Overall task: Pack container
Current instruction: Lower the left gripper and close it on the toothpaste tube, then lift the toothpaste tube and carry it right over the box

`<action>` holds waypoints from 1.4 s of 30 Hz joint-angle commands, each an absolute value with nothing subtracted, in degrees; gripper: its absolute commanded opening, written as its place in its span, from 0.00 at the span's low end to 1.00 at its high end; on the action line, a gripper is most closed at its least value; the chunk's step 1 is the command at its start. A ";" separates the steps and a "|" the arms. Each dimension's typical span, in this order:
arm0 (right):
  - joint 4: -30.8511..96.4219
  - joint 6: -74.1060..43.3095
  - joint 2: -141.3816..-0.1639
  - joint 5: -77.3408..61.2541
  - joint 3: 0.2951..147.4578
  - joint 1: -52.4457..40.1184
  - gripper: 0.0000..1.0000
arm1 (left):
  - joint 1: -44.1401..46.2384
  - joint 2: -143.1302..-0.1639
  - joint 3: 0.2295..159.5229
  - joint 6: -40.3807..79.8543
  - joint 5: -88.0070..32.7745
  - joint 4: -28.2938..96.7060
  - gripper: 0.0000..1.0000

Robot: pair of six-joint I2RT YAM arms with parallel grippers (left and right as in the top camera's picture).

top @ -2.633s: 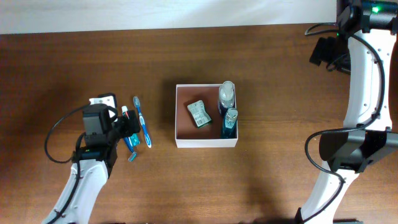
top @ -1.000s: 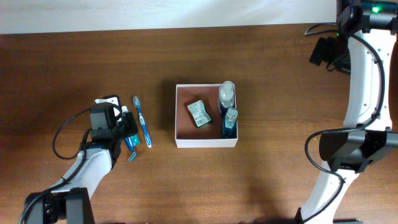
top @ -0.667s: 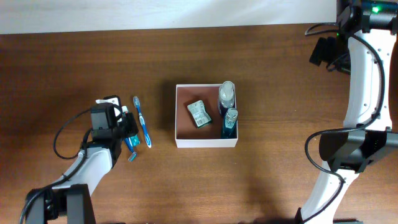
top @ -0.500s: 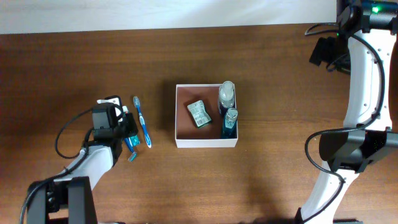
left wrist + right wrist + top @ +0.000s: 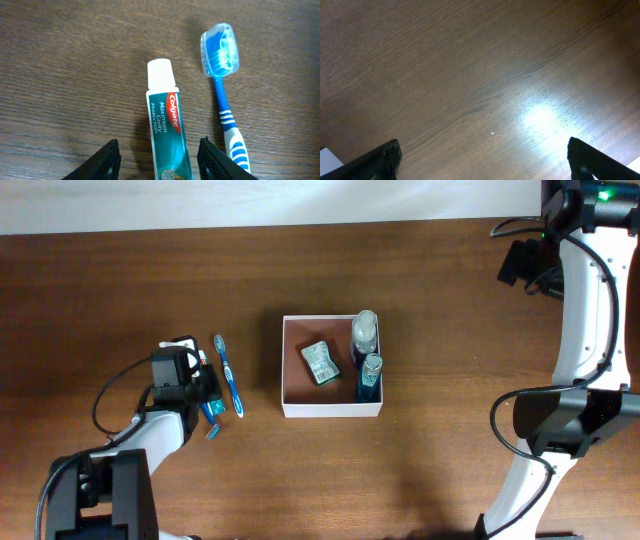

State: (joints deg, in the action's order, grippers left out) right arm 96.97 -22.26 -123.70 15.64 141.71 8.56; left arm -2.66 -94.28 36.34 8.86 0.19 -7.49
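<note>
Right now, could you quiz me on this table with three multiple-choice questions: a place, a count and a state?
1. Where does the toothbrush lie, relative to the box?
A. inside it
B. left of it, on the table
C. on it
2. How many bottles are in the box?
A. none
B. four
C. two
3. How is the right gripper?
A. open, empty
B. shut on a bottle
C. shut on the toothbrush

1 B: it lies beside the toothpaste.
2 C: both sit along one wall.
3 A: its fingers stand wide apart.
</note>
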 commanded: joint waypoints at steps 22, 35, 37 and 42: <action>97.08 -22.31 -122.50 16.56 142.30 8.73 0.98 | -2.76 -96.49 37.34 8.82 -2.37 -9.45 0.34; 97.10 -22.31 -122.50 16.56 142.30 8.73 0.98 | -2.76 -96.66 37.34 9.65 -2.35 -8.40 0.33; 97.08 -22.31 -122.50 16.56 142.30 8.73 0.99 | -2.76 -96.66 37.34 9.65 -2.35 -8.60 0.31; 97.08 -22.31 -122.50 16.56 142.30 8.73 0.98 | -2.79 -96.66 37.34 9.63 -2.35 -8.80 0.23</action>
